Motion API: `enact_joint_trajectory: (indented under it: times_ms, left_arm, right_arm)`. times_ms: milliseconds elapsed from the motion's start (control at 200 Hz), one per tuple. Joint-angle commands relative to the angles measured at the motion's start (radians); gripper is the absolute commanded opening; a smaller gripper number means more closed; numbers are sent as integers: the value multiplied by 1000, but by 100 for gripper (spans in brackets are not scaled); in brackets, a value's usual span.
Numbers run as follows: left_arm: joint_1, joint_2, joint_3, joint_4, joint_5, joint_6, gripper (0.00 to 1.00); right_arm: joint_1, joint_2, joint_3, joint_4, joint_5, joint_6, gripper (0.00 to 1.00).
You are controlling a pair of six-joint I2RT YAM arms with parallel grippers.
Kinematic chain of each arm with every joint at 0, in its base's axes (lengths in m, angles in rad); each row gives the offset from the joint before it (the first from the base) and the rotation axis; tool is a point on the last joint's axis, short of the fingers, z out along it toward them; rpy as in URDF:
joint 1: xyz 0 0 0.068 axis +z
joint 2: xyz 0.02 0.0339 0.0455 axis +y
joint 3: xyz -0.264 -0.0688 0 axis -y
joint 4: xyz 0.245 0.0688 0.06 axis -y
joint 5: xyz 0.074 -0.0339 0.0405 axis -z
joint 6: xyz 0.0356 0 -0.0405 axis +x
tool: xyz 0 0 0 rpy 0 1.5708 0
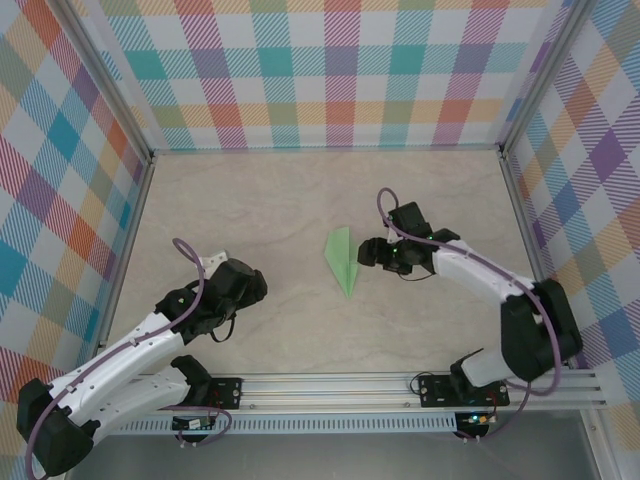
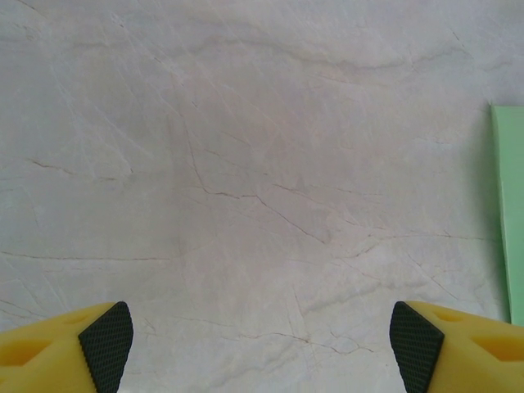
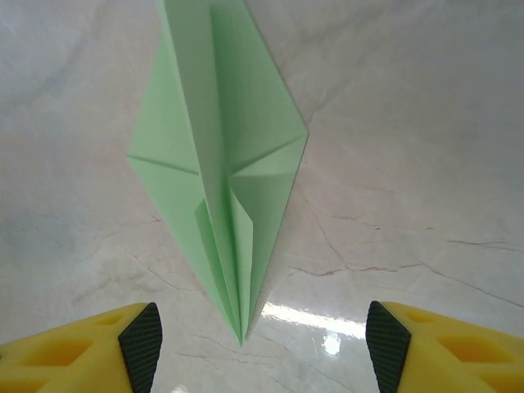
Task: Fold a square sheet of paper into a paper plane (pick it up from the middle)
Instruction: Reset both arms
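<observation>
The square sheet of paper lies folded into a slim pale-green paper plane flat on the table's middle, pointed end toward the near edge. In the right wrist view the paper plane shows its centre crease and layered folds, and its tip reaches down between my fingers without touching either pad. My right gripper is open, just right of the plane. My left gripper is open over bare table, well left of the plane. In the left wrist view, between the wide-apart pads of that gripper is nothing; a green paper edge shows at the far right.
The table is pale marbled stone, fenced by checked walls on three sides. An aluminium rail with both arm bases runs along the near edge. A bright light reflection sits on the surface near the plane's tip.
</observation>
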Motion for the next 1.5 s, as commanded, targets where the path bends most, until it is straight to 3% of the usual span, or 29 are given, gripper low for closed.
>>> enact_joint_trajectory:
  times_ms: [0,170,430,530,675,905,1150,1295,1495]
  left_arm:
    - [10,-8,-11,-1,32,-17,85]
    - [11,2,-14,-1,51,-18,85]
    - [12,15,-11,-12,62,-13,85]
    - [14,18,-13,-6,68,-12,85]
    - [15,24,-11,-6,71,-11,85]
    - [18,25,-4,-15,73,-17,85]
    - [21,8,-7,-32,61,-23,85]
    - [21,7,-8,-31,62,-28,85]
    - [24,8,-10,-25,65,-29,86]
  right_arm:
    - [30,80,81,53,-102,-1,71]
    - [54,231,161,51,-96,-14,69]
    - [99,339,232,14,-51,-26,67]
    - [121,354,247,0,-24,-29,62]
    - [165,399,316,-102,109,-18,42]
    - [226,532,492,-276,259,14,36]
    - [255,600,607,-356,309,40,28]
    - [263,660,696,-455,369,66,19]
    - [266,681,776,-527,452,55,16]
